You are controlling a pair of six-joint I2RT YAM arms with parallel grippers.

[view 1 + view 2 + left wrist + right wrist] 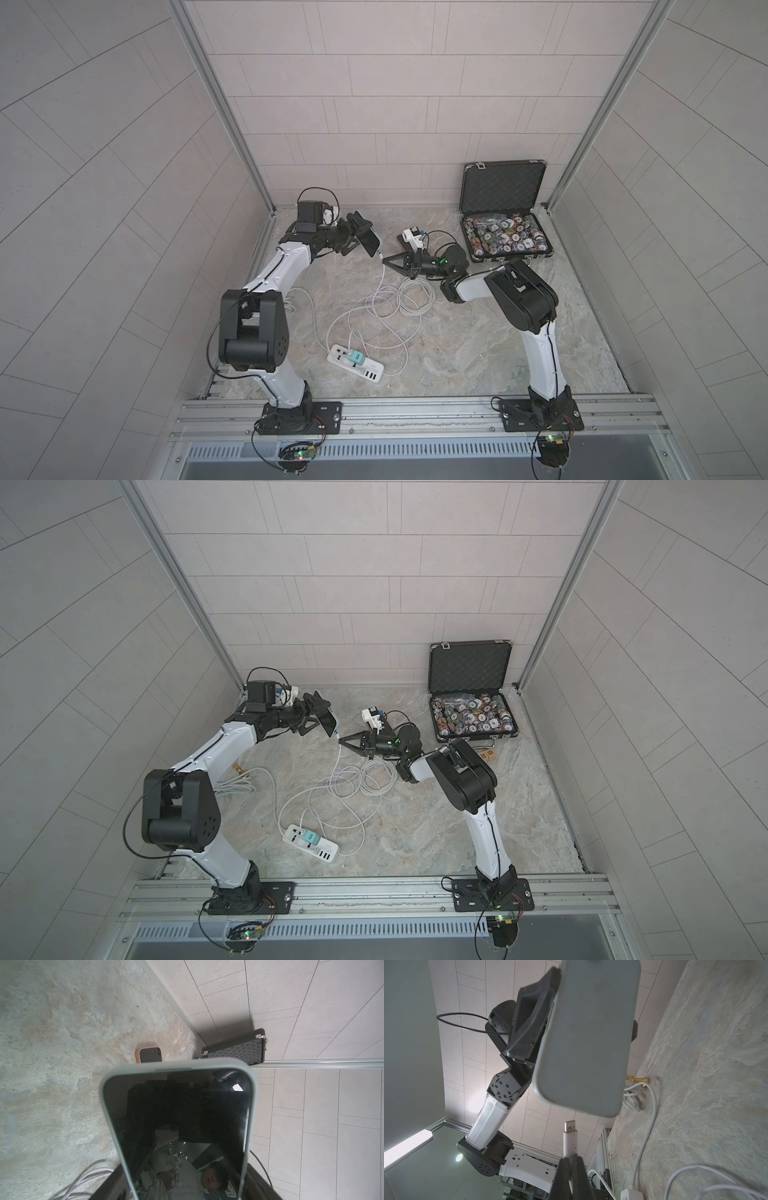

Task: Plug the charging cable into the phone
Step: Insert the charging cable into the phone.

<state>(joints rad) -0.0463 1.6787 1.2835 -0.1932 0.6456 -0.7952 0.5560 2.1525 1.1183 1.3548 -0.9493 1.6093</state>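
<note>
My left end effector (355,235) clamps the grey-cased slab phone (587,1039) aloft. My right end effector (572,1159) pinches the white charging cable (570,1136) behind its plug, tip just short of the phone's lower edge. I should square the plug to the port, then push straight and slowly.

Phone (176,1126): screen glossy blk glass, mirror-like w/ reflections; cover matt grey-green, smooth, rubbery-looking.
Charging cable (570,1142): smooth white plastic sheath, slight sheen; plug tip bare metal.
Left tool (353,233) & right tool (572,1159): matt blk plastic, faintly grainy.
Arm shells (282,266): smooth white plastic, semi-gloss; joints matt blk.
Tabletop (457,332): stone-look, veined grey-beige, matt, rough-ish.
Walls (374,83): matt tile-look panels, fine speckle.
Frame rails (415,409): brushed alu, dull shine.
Power strip (374,371): glossy white plastic.
Chip case (503,187): blk textured shell, shiny metal corners & latches, egg-crate foam lining.
Chips (505,237): hard plastic look, glossy.
Spare phone (148,1054): matt pink cover, dark glossy screen.
</note>
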